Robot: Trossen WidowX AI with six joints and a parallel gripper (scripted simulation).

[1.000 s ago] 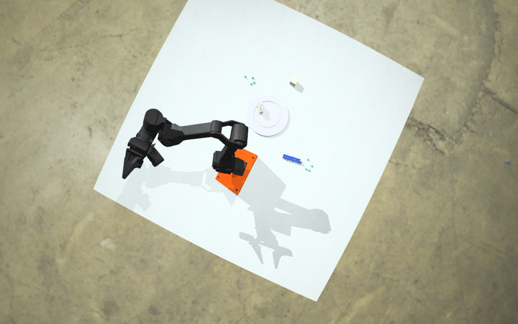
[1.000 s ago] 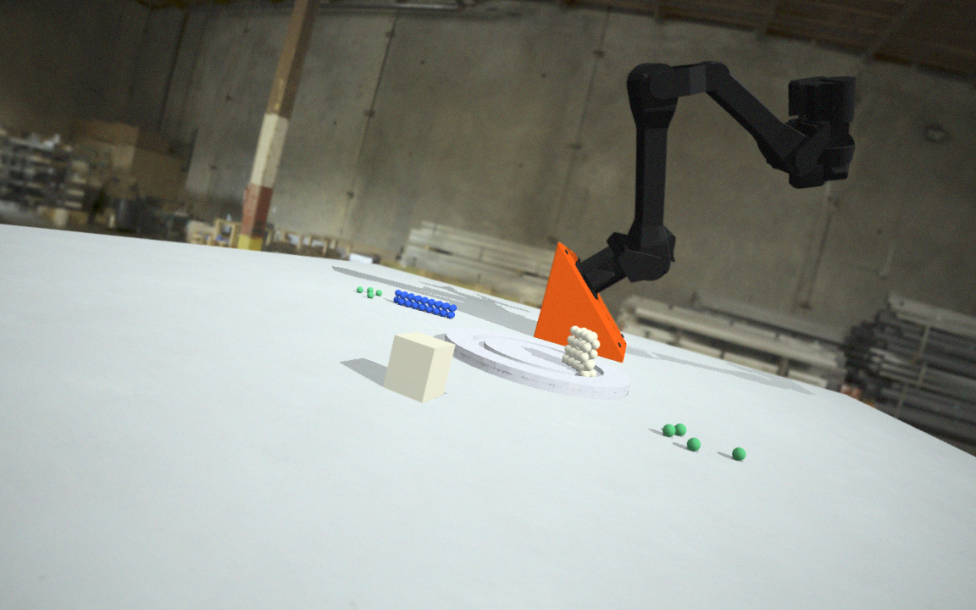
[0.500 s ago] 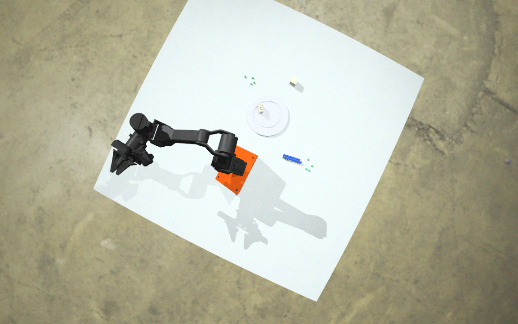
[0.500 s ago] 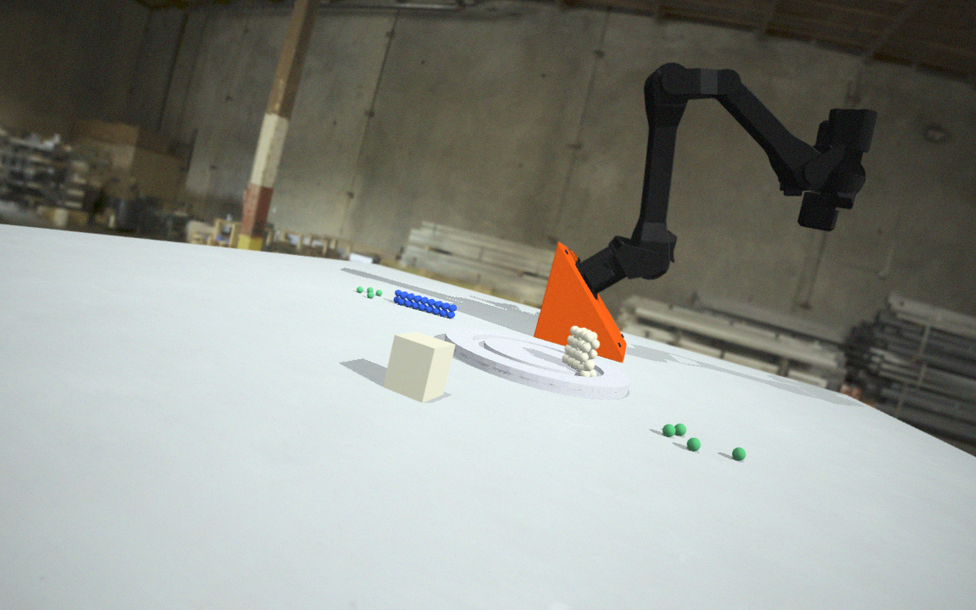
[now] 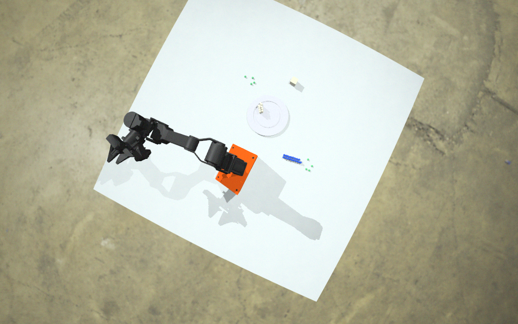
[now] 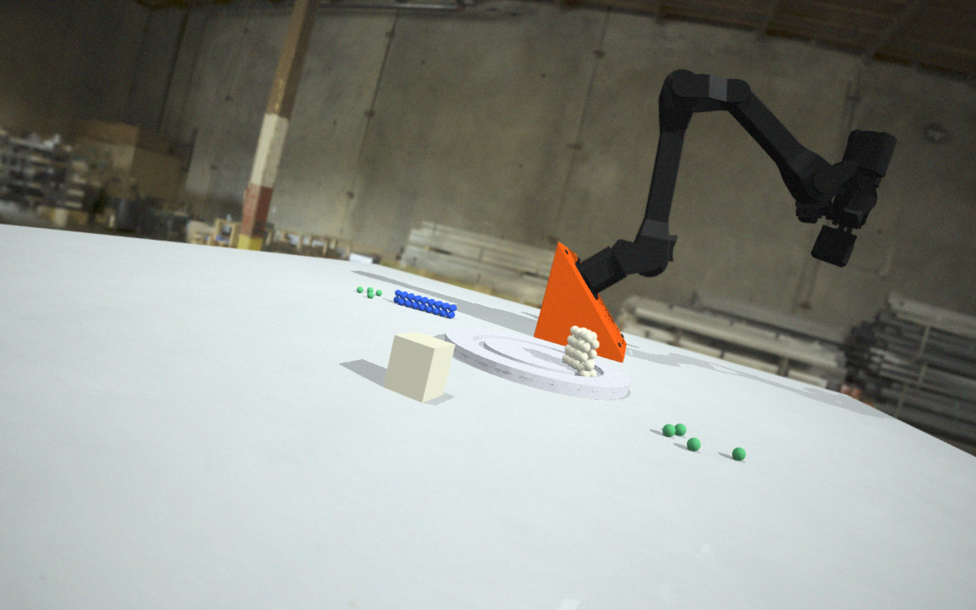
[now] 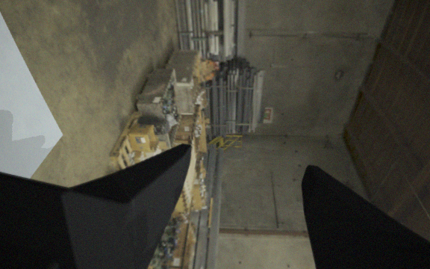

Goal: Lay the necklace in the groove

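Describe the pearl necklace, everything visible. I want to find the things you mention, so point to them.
The pearl necklace point(image 5: 260, 108) point(image 6: 581, 350) is a compact bundle of cream, round, smooth-looking beads, stacked several rows high rather than spread out. It stands on the round bead board point(image 5: 251, 123) point(image 6: 537, 377), off-center, on the side away from the blue beads point(image 5: 292, 158) point(image 6: 424, 303). Its lowest beads seem to meet the groove; no cord is discernible. The claw isn't touching it.

Pearl necklace: cream, bunched, stacked | round bead board: pale, grooved, flat beneath it

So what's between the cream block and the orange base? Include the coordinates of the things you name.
The round bead board point(image 5: 278, 127) point(image 6: 522, 374), with the pearl bead necklace point(image 5: 260, 108) point(image 6: 581, 348) bunched up on it. The top view shows it lying between cream block point(image 5: 293, 81) point(image 6: 419, 368) and orange base point(image 5: 247, 157) point(image 6: 563, 311).
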